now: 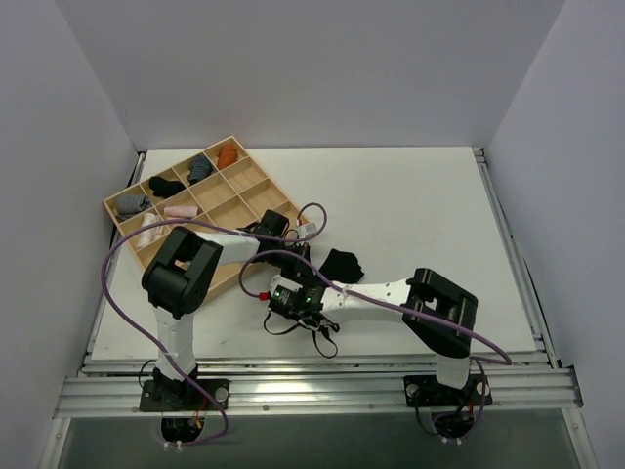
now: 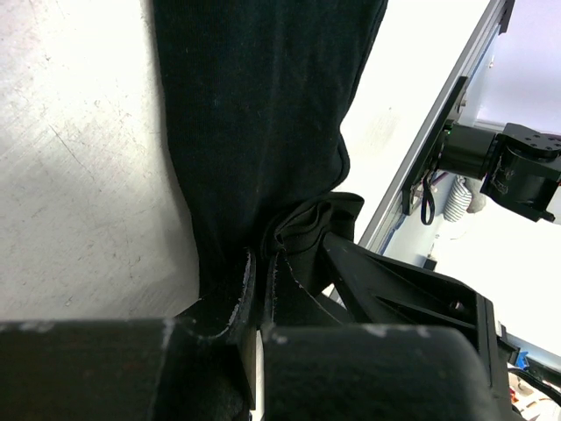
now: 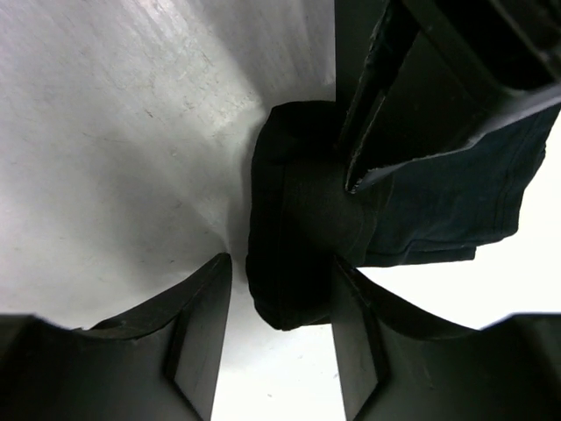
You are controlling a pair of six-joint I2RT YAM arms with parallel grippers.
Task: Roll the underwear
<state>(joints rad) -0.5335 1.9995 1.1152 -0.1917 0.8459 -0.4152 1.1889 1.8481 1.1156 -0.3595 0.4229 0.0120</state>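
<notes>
Two grippers of mine meet at the plain black soft fabric underwear (image 1: 342, 264), which lies on the white tabletop (image 1: 420, 205) near the light wooden divided tray (image 1: 265, 172). My left gripper (image 2: 260, 267) is clamped on a fold of it. My right gripper (image 3: 280, 272) stands spread around the rolled end; whether its fingers touch the cloth I cannot quite tell.
</notes>
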